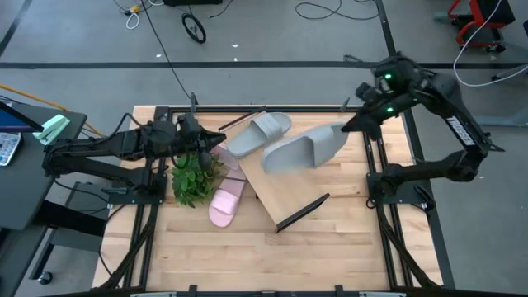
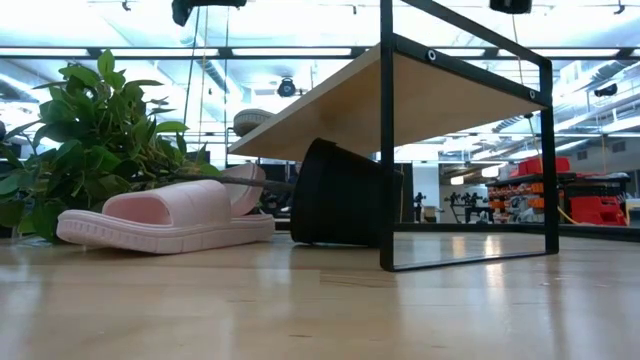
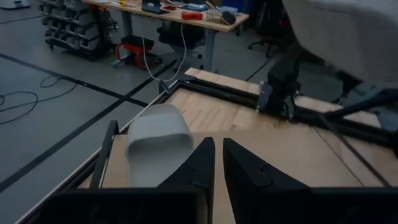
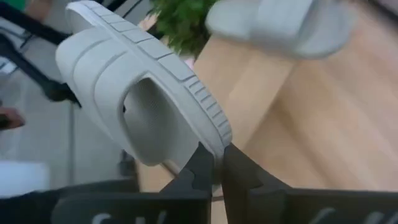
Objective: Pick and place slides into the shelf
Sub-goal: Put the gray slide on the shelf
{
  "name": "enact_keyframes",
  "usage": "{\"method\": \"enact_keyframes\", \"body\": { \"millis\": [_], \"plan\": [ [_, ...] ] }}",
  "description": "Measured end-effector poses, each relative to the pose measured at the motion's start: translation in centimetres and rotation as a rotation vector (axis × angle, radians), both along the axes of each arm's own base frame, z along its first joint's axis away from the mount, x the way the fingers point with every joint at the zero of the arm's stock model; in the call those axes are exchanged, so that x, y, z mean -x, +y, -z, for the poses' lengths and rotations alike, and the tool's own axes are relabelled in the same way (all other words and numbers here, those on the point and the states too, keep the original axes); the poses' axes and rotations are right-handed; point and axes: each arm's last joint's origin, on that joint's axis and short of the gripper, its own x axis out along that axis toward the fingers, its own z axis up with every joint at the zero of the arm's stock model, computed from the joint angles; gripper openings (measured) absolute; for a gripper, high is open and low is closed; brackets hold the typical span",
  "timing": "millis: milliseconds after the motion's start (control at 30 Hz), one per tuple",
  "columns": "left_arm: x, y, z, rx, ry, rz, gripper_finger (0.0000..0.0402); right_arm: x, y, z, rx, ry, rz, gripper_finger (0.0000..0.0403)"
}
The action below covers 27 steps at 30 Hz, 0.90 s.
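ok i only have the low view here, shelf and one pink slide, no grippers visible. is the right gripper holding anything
Observer: Yes, the right gripper is shut on the edge of a grey slide, held over the shelf.
Operator: where's the other grey one
Observer: The second grey slide lies on the shelf's far end.
Operator: and the left gripper
Observer: The left gripper is shut and holds nothing, near the plant.
Operator: how many pink ones
Observer: Two: one pink slide in front of the plant, another partly hidden behind it.
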Motion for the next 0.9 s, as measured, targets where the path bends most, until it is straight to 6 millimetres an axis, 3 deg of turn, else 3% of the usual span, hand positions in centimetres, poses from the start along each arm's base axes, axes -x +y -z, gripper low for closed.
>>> {"method": "enact_keyframes", "body": {
  "millis": [167,500,733,900],
  "plan": [
    [0.1,-0.5,0.4,-0.041,0.064,0.030,0.0036,-3.2,-0.5,1.4,-0.108,0.084,-0.033,0.0014],
    [0.3,-0.9,1.0,-0.125,0.154,0.085,0.0031,-9.8,-5.2,6.9,-0.236,0.281,-0.016,0.0014],
    [0.3,-1.9,1.0,-0.203,0.178,0.187,0.0034,-12.0,-7.2,9.4,-0.281,0.324,-0.023,0.0014],
    [0.4,-2.6,1.2,-0.208,0.203,0.252,0.0035,-12.4,-8.4,10.2,-0.288,0.323,0.006,0.0013]
  ]
}}
